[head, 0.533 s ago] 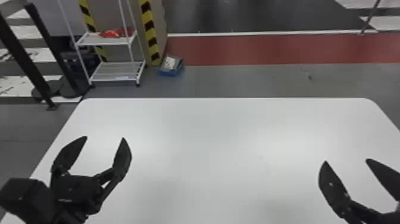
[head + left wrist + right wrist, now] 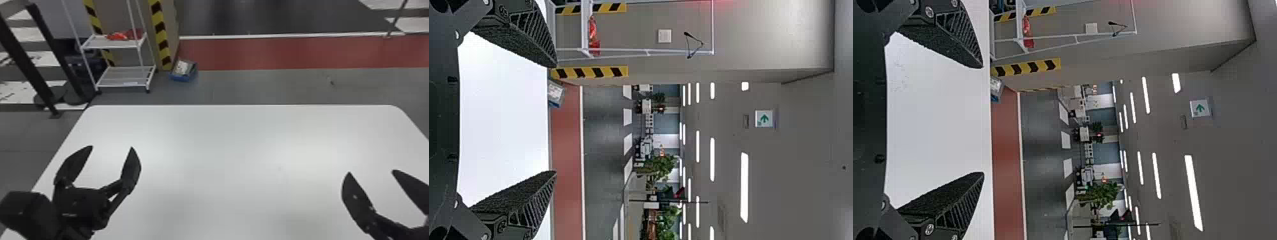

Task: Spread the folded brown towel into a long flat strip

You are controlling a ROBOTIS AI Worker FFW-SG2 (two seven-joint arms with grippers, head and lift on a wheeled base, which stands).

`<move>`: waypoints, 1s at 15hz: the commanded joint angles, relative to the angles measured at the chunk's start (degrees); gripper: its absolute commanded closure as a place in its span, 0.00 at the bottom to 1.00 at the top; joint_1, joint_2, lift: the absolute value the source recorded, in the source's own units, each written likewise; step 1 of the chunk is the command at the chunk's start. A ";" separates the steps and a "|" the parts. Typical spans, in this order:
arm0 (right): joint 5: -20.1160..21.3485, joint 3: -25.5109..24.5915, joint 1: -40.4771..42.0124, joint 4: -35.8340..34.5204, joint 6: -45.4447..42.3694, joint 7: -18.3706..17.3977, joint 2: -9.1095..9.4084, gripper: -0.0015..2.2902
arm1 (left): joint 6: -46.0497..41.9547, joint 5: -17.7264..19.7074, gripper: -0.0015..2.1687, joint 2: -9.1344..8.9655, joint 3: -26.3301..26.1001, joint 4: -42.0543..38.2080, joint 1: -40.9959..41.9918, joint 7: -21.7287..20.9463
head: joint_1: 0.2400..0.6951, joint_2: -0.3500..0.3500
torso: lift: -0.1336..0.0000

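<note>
1. The left gripper is over the left part of the white table, its two black fingers spread wide, with the pale tabletop visible through the gap.
2. The right gripper is over the right part of the table, at the near side, its fingers likewise spread well apart.
3. In the left wrist view, the left gripper has its ribbed fingers angled toward each other with their tips apart; in the right wrist view, the right gripper stands the same way.
4. On the floor beyond the table is a small blue bin, holding whitish and grey contents too blurred to name.
5. Left of the bin stands a white two-tier rack. Red material lies on its upper shelf; what exactly it is, I cannot tell.
6. Between the rack and bin, a yellow-and-black striped edge runs down a beige panel.
7. Two black posts stand beyond the table's far left corner, and a red floor band crosses behind the bin.
</note>
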 commanded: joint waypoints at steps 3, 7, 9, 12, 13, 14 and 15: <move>-0.10 -0.08 0.07 -0.07 0.31 -0.08 0.09 0.05 | 0.16 0.09 0.07 -0.04 -0.05 0.08 -0.05 0.00 | 1.00 0.60 | 0.07; -0.10 -0.08 0.07 0.02 0.31 -0.08 0.17 0.05 | -0.02 0.00 0.07 -0.04 -0.05 0.08 -0.05 0.00 | 1.00 0.60 | 0.07; -0.01 -0.08 0.07 0.02 0.31 -0.08 0.26 0.05 | -0.02 0.09 0.07 -0.04 -0.05 0.08 -0.05 0.00 | 1.00 0.60 | 0.07; -0.01 -0.08 0.07 0.02 0.31 -0.08 0.35 0.05 | 0.16 0.09 0.07 -0.04 -0.14 0.08 -0.05 -0.08 | 1.00 0.60 | 0.07; -0.01 -0.08 0.07 0.02 0.31 -0.08 0.35 0.05 | -0.02 0.00 0.07 -0.04 -0.14 0.08 -0.05 -0.08 | 1.00 0.60 | 0.07; 0.07 -0.08 0.07 -0.07 0.31 -0.08 0.35 0.05 | -0.02 0.09 0.07 -0.04 -0.14 0.08 -0.05 -0.08 | 1.00 0.59 | 0.07; 0.07 -0.08 0.16 -0.07 0.31 -0.08 0.44 0.05 | -0.02 0.09 0.07 -0.04 -0.14 0.08 -0.05 -0.08 | 1.00 0.59 | 0.07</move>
